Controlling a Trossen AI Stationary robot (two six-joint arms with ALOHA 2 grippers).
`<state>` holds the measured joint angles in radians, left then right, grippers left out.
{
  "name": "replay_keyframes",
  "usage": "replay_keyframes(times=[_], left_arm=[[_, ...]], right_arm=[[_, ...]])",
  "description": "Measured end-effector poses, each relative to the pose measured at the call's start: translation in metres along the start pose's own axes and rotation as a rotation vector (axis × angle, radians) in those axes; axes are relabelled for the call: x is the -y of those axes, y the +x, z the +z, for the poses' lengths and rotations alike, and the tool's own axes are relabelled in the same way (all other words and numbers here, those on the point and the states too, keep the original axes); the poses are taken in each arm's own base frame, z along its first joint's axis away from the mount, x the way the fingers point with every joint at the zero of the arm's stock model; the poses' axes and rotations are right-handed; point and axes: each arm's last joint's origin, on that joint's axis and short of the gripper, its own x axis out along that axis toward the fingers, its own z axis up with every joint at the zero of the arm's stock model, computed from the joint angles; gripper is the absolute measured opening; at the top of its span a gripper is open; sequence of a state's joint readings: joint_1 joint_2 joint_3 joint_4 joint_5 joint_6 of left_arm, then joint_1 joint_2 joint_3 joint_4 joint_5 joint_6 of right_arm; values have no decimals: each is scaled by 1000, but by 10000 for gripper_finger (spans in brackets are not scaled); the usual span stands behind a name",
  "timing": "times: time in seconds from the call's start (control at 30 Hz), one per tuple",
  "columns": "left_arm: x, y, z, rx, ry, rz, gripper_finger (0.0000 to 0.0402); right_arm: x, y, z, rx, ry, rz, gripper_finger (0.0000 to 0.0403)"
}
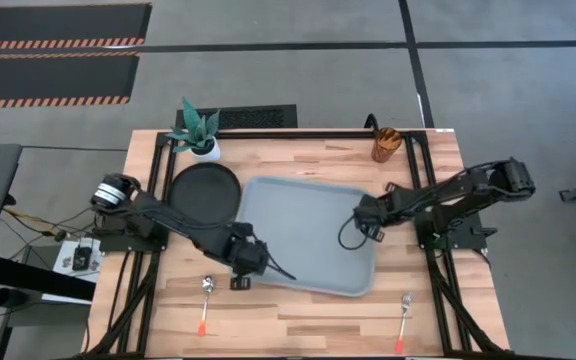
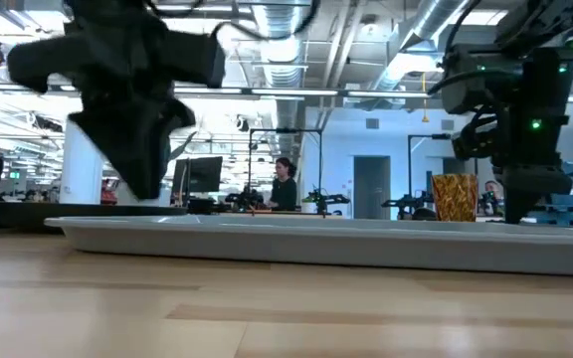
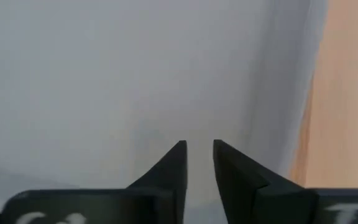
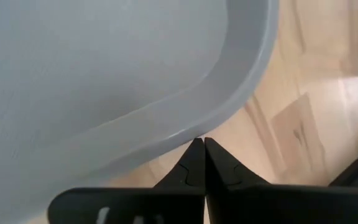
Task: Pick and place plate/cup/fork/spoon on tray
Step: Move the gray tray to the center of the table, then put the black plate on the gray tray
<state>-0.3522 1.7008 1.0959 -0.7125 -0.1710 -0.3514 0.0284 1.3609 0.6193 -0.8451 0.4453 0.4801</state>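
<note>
Pale wooden worktop (image 1: 298, 310), grey floor around it, open workshop behind in the low view. Tray (image 1: 308, 235) sits mid-worktop, nothing on it yet.

Left claw (image 1: 251, 258) at the tray's 7 o'clock corner, over the rim; wrist view shows its fingers (image 3: 173, 168) narrowly apart with only bare tray between them, holding nothing. Right claw (image 1: 366, 213) at the tray's 3 o'clock edge; its wrist view shows fingertips pressed together right at the rim, empty.

Task items, all off the tray:
- Plate (image 1: 205, 192), at the tray's 9 to 10 o'clock, touching or slightly overlapping its rim. Left arm's side.
- Spoon (image 1: 206, 302), 7 to 8 o'clock of the left claw and near it, long axis running 12 to 6, bowl toward 12.
- Fork (image 1: 404, 320), near the worktop's 5 o'clock corner, same 12-to-6 lie, prongs toward 12. Right arm nearer.
- Cup (image 1: 386, 145), 12 o'clock of the right claw, at the far edge.

Judgement: spoon is the closest pick for the left claw, which would need to close across the handle.
</note>
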Motion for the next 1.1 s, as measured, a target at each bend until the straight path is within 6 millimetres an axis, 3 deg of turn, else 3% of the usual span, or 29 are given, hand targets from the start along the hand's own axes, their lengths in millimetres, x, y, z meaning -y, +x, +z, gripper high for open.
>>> replay_keyframes(times=[0.17,0.37,0.57,0.7,1.1], left_arm=[[-8,-30,-11,137,-66,6,10],[-28,-50,-50,247,-195,-3,2],[-46,-47,-90,265,-305,88,8],[-54,-46,-99,243,-333,168,31],[-73,-12,-96,1,-329,250,136]], right_arm=[[0,-13,1,82,-21,6,6],[-8,-39,-1,342,-31,122,4],[-23,-50,8,707,-57,351,3],[-28,-53,16,869,-57,407,3],[-38,-42,26,870,-89,397,4]])
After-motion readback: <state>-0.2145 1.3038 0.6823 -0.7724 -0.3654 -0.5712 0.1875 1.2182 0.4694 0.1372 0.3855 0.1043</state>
